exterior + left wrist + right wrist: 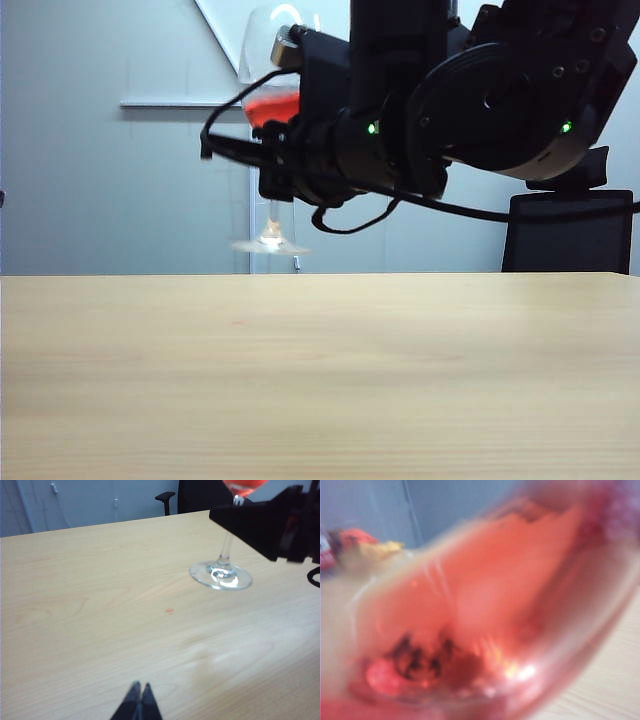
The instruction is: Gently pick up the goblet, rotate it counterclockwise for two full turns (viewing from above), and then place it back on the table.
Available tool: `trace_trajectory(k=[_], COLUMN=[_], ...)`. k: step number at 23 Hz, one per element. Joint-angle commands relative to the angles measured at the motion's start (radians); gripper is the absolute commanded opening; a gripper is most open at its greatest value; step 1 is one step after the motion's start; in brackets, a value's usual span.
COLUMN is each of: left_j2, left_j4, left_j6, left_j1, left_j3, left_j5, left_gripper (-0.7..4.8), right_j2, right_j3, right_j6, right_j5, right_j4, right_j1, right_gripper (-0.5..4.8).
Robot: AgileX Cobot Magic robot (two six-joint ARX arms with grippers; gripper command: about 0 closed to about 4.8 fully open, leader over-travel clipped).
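Two claws are in play: the right claw (pixel 275 165), upper centre of the exterior view, is clamped nearly shut on the stem of the goblet (pixel 272 110), its foot lifted clear of the table (pixel 320 380). The left claw (pixel 139 700), pinched shut and empty, sits bottom centre (idle). Likely mid-rotation; next comes steady counterclockwise turning without spilling. No readable writing.

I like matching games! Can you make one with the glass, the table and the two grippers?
1. goblet
2. table
3. left gripper
4. right gripper

a. shut on nothing, low over the wood
b. lifted in the air, red liquid inside
c. light tan wood
d. shut on the glass stem

Pairs: 1-b, 2-c, 3-a, 4-d
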Motion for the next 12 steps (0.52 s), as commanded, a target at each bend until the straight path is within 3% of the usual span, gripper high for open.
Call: trace_trajectory(k=[1, 12], left_j2=[0.000, 0.000], left_j4=[0.010, 0.010], left_j6=[0.000, 0.000], left_j1=[0.000, 0.000], left_j3=[0.003, 0.003], left_j5=[0.003, 0.003], left_gripper=[-0.05, -0.05], right_j2=[-0.016, -0.048], right_j3=[0.006, 0.009], right_j6=[0.119, 0.289], right_j5=[-0.032, -0.083], right_j4=[0.083, -0.150], right_j1=[0.003, -0.086], right_gripper=[-0.06, -0.06])
